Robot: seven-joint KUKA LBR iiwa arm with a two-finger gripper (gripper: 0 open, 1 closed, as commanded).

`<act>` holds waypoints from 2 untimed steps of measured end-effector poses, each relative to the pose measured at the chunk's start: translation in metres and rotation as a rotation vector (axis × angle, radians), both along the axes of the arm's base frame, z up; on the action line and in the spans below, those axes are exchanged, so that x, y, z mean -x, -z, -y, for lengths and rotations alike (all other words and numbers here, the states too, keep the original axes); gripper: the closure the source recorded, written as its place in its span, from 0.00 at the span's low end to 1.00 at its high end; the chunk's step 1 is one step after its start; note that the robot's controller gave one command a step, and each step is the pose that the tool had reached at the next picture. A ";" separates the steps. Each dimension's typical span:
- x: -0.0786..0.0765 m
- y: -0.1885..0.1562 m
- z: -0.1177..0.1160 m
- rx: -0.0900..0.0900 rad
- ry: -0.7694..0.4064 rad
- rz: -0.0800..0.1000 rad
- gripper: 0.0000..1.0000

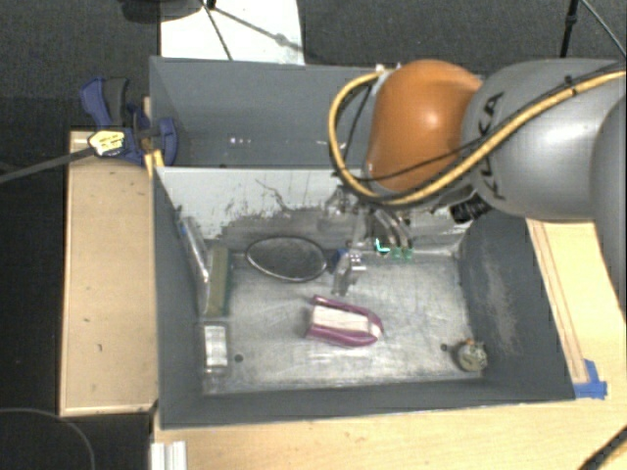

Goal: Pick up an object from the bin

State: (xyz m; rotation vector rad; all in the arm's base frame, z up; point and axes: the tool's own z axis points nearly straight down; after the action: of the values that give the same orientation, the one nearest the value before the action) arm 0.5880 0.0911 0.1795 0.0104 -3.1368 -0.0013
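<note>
1. The gripper point(345, 274) hangs low over the middle of the bin point(500, 292), and 2 things lie nearest its tip: a dark oval disc point(286, 258), whose right end is just beside it, and a purple-and-white wedge point(343, 323), near it on the front side. Which of the 2 it is meant for cannot be told, and nothing is seen in its grip
2. Whether the gripper is spread or pressed together cannot be told, as its tip is lost against the wrist hardware above it
3. Further out, a brassy round piece point(470, 356) sits near the front right corner, well apart from the rest. Along the left wall lie a greenish bar point(217, 282), a clear block point(214, 345) in front of it and a thin metal rod point(192, 247) leaning by the wall
4. Likely trouble, as I judge it:
   - The tip sits over the gap between disc and wedge, so a straight descent may meet bare floor and close on nothing
   - The disc looks flat and low, so a closing grip could ride over its edge or push it away
   - The wedge looks rounded and may tip or squirt out if caught off-centre
</note>
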 end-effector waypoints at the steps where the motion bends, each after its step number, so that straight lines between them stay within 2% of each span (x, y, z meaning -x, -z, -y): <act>1: 0.027 0.073 0.060 -0.002 -0.049 0.023 0.00; 2: 0.068 0.093 0.054 -0.003 0.095 0.007 0.00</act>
State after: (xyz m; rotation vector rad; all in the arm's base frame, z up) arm 0.5198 0.0366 0.0869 -0.1392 -3.1404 -0.0065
